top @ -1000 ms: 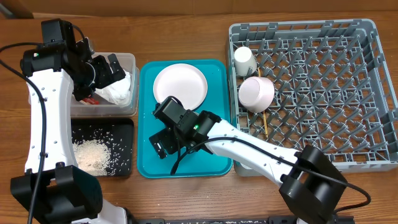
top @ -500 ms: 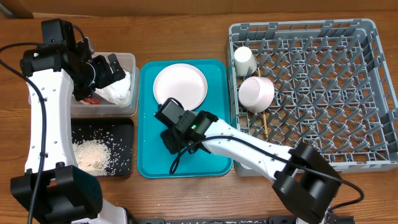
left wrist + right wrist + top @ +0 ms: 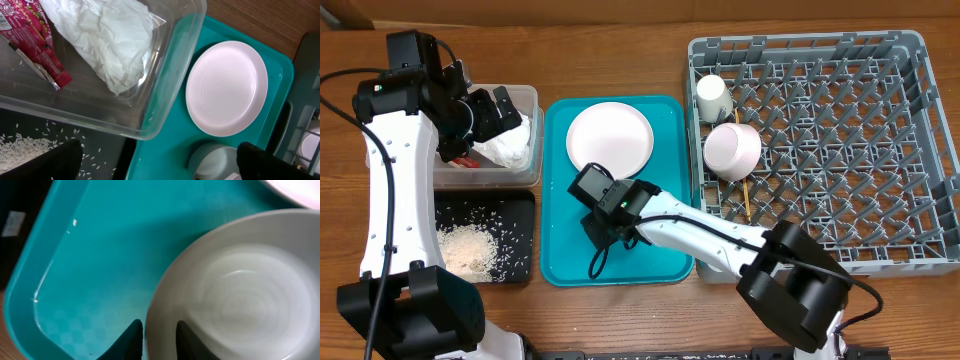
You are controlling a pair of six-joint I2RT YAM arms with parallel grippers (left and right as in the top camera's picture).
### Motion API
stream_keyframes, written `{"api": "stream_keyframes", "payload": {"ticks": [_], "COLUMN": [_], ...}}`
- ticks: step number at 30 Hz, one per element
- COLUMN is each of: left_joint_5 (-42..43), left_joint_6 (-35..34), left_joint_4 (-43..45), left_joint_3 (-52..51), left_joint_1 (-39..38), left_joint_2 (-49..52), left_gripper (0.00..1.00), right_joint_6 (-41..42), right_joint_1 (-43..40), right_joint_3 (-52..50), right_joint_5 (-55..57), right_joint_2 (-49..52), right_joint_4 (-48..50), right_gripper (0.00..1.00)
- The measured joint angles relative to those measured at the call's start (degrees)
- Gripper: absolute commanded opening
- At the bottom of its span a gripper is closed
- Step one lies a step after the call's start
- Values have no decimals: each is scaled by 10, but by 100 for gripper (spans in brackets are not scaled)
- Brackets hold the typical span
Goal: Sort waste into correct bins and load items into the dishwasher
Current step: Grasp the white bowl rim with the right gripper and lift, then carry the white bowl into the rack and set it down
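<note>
My right gripper (image 3: 157,330) is closing around the rim of the white-grey bowl (image 3: 240,295), one finger inside and one outside, low on the teal tray (image 3: 100,255). From overhead the gripper (image 3: 605,222) covers the bowl. A pale pink plate (image 3: 610,137) lies just behind it. My left gripper (image 3: 160,165) hangs open and empty over the clear tub (image 3: 170,75), which holds the napkin (image 3: 110,35) and the red wrapper (image 3: 35,40). Rice (image 3: 470,248) lies in the black tray (image 3: 520,215). The dishwasher rack (image 3: 920,150) holds a white cup (image 3: 713,98), a pinkish bowl (image 3: 732,150) and chopsticks (image 3: 748,200).
The teal tray (image 3: 670,250) sits between the two bins on its left and the rack on its right, close to both. The right arm reaches across the rack's front left corner. Bare wooden table lies behind the tray and bins.
The right gripper has shifted a little to the right over the tray and nearly closed from wide open around the bowl's rim. The left arm has not moved.
</note>
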Motion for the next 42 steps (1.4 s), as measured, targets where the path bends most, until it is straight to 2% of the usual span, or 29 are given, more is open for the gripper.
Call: {"api": "stream_keyframes", "payload": {"ticks": [3,12,18,22,30,37,42], "left_joint_5": [0,0,0,0,0,0,0], "left_joint_6": [0,0,0,0,0,0,0], "left_joint_4": [0,0,0,0,0,0,0], "left_joint_3": [0,0,0,0,0,0,0], "left_joint_1": [0,0,0,0,0,0,0], "left_joint_2": [0,0,0,0,0,0,0], "left_gripper": [100,100,100,100,100,100,100], "right_joint_6": [1,-3,-2,0,15,50,41], "right_joint_1": [0,0,0,0,-12,-146,-265], "right_joint_3": [0,4,27,40,46,50,51], "right_joint_5": [0,10,8,-2,-51,-111,-201], "right_joint_2": [2,1,-26,-79,-264,-426,-487], "right_joint_4": [-1,-8,-74,-133,-229,-264,-271], "right_gripper": [7,4,4,4,4,4,4]}}
